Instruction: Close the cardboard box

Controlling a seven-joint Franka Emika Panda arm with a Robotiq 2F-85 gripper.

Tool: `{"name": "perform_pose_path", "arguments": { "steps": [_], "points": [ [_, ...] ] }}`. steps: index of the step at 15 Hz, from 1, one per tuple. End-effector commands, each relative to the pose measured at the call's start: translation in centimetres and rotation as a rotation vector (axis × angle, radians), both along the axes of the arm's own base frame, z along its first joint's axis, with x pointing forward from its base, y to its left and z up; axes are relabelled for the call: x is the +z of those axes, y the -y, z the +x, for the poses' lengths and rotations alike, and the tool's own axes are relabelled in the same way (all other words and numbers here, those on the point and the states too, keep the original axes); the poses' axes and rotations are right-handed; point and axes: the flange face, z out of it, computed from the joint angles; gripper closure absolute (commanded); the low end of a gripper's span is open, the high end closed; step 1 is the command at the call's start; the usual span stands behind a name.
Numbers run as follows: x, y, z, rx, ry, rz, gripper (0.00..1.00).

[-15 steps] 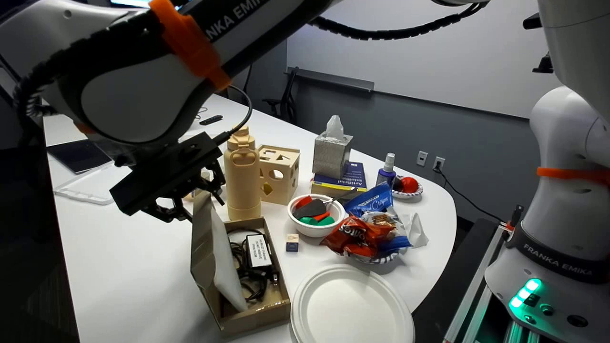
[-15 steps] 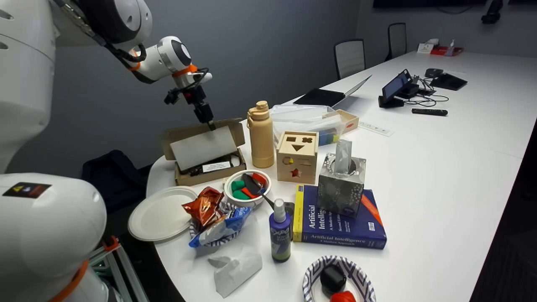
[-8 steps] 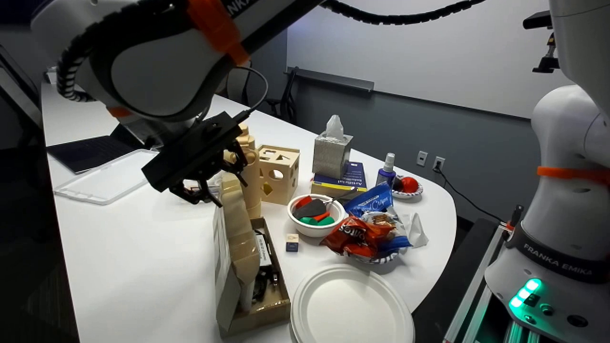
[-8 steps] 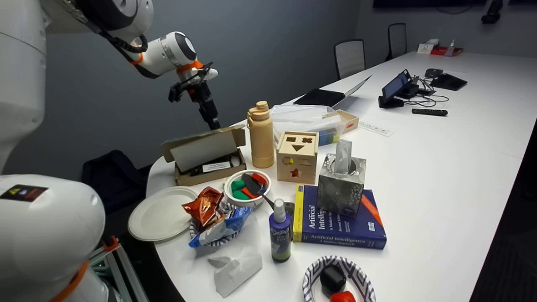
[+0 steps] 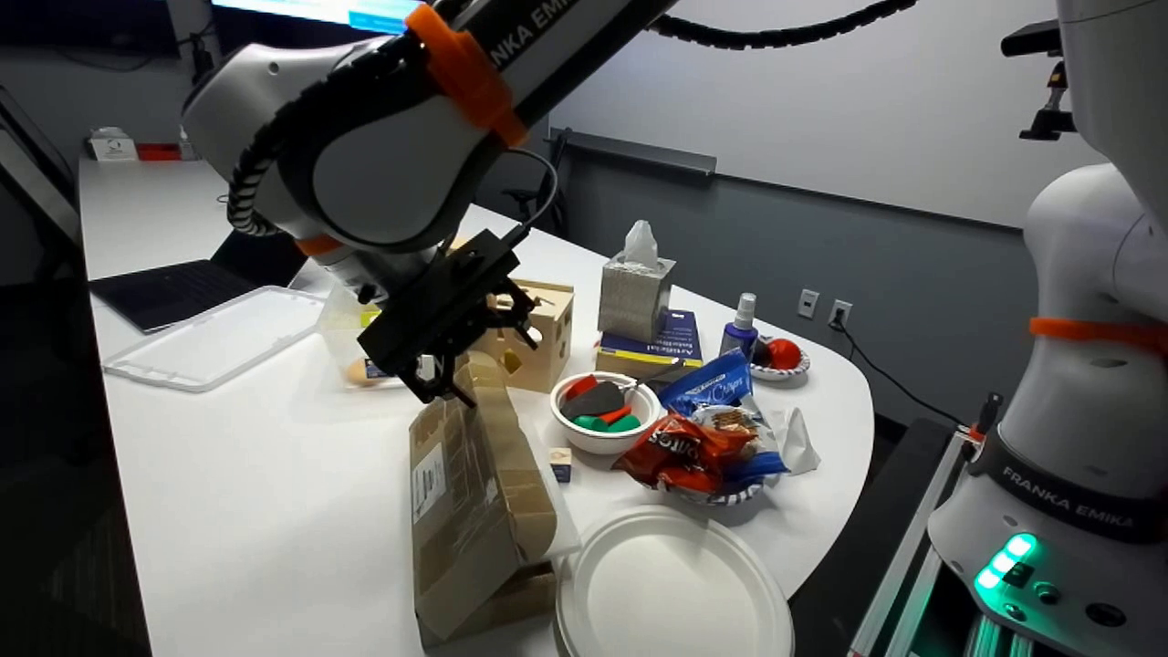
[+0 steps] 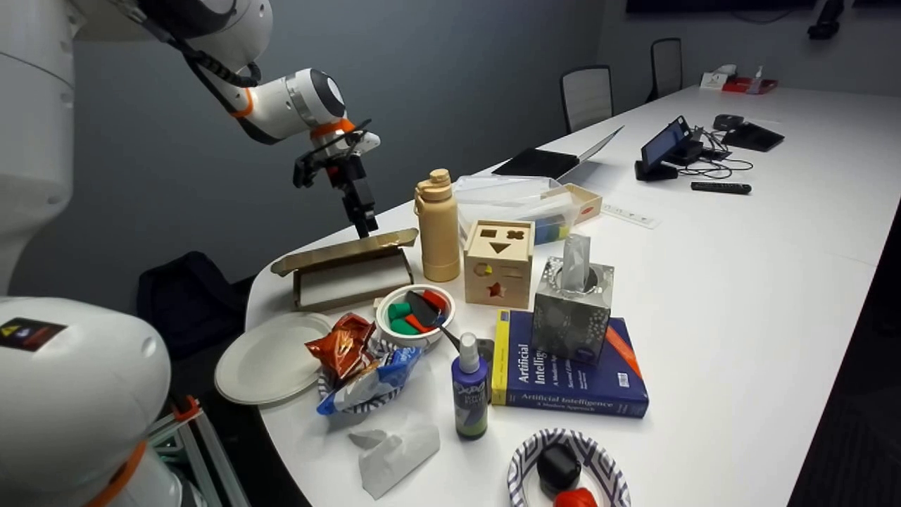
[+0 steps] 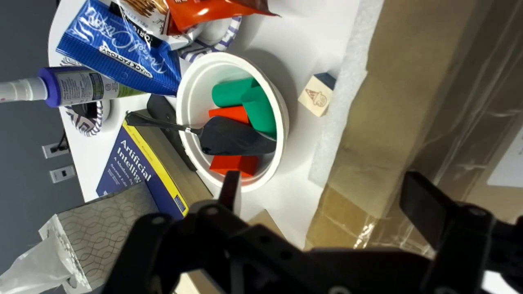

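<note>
The brown cardboard box (image 5: 452,538) lies on the table with its lid swung partway over, slanting above the base. A front flap (image 6: 345,252) sticks out along the lid's edge, and white lining (image 6: 352,280) shows under it, hiding the contents. My gripper (image 5: 503,375) is at the lid's far end, its fingers spread apart. In the wrist view the flap and taped lid (image 7: 392,134) pass between and beneath the open fingers (image 7: 425,204); nothing is pinched. Whether a finger touches the lid I cannot tell.
Close beside the box stand a tan bottle (image 6: 439,232) and a wooden shape cube (image 6: 498,274). White plates (image 5: 675,584), a small block (image 5: 560,465), a bowl of toys (image 7: 282,122) and snack bags (image 5: 703,452) sit along its other side.
The lid has swung from near upright to leaning over the base, covering the cables. My gripper has opened and moved along with the lid, toward the bowl side.
</note>
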Motion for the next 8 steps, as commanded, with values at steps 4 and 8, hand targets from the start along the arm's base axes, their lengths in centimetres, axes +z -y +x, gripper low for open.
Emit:
{"name": "perform_pose_path", "arguments": {
  "steps": [4, 8],
  "points": [
    [-2.6, 1.2, -2.6, 0.009, -0.065, -0.012, 0.00],
    [-4.5, 0.9, -3.8, 0.024, -0.096, 0.009, 0.00]
  ]
}}
